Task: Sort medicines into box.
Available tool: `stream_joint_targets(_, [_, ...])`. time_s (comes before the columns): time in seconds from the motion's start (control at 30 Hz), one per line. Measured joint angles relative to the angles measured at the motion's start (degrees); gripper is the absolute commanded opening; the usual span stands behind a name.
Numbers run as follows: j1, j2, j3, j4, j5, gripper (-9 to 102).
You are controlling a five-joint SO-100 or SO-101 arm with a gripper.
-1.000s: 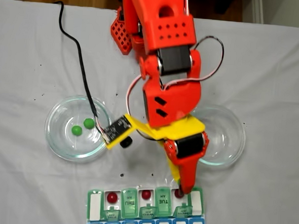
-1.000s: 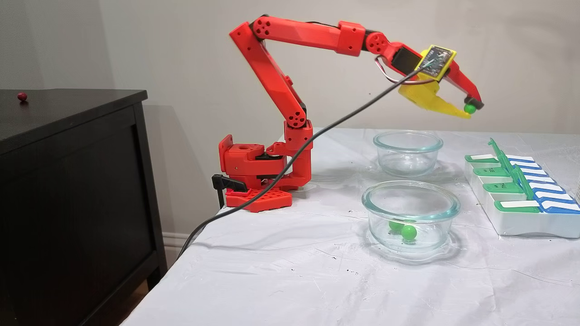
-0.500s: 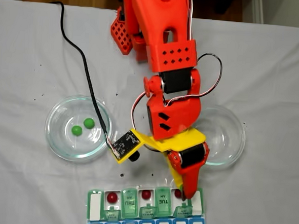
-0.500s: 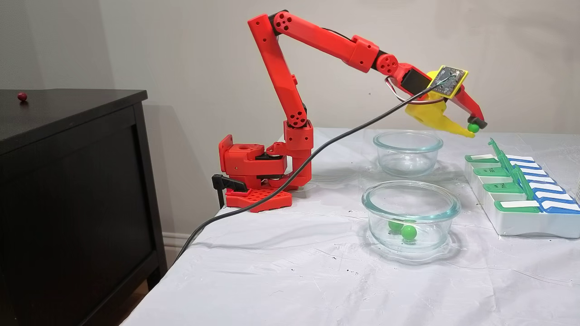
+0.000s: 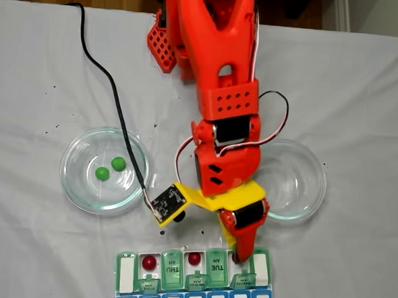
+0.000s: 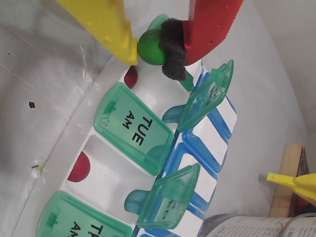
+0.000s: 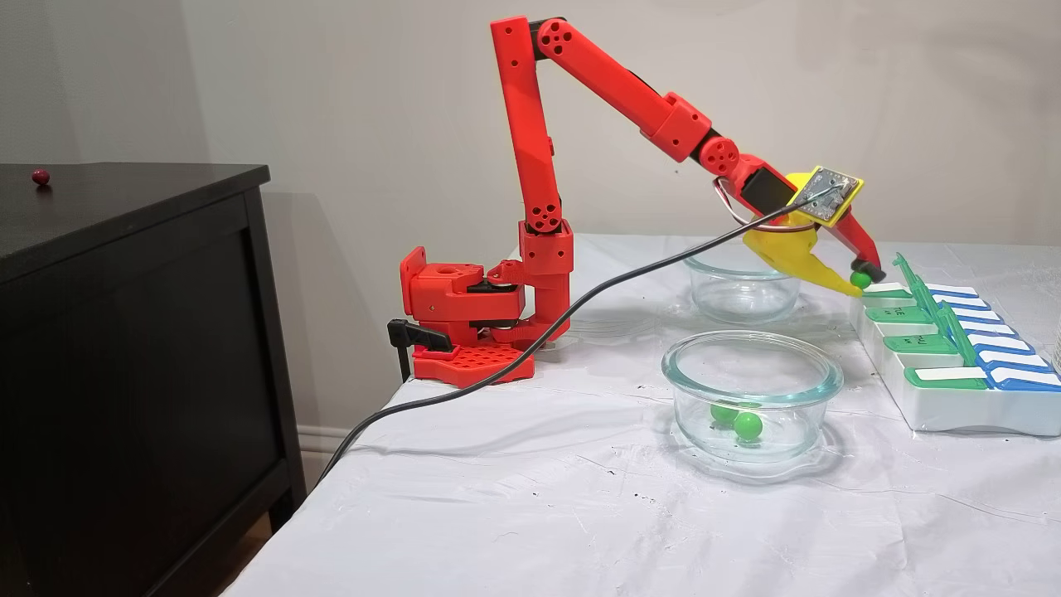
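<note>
Green ball pinched at tool tip, just above open MON compartment of pill box — light, hard, glossy, rolls; grip across its middle.

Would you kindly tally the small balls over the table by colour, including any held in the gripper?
Green balls: 3, one held in the gripper
Red balls: 3
Total: 6
</note>
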State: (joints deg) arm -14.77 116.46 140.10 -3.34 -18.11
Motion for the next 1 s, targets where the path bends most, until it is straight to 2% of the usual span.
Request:
stream_joint_targets(0.7, [0.53, -0.44, -0.09, -5.8, 0.79, 0])
stream_joint_targets(1.0, [0.53, -1.76, -0.09, -5.8, 0.79, 16])
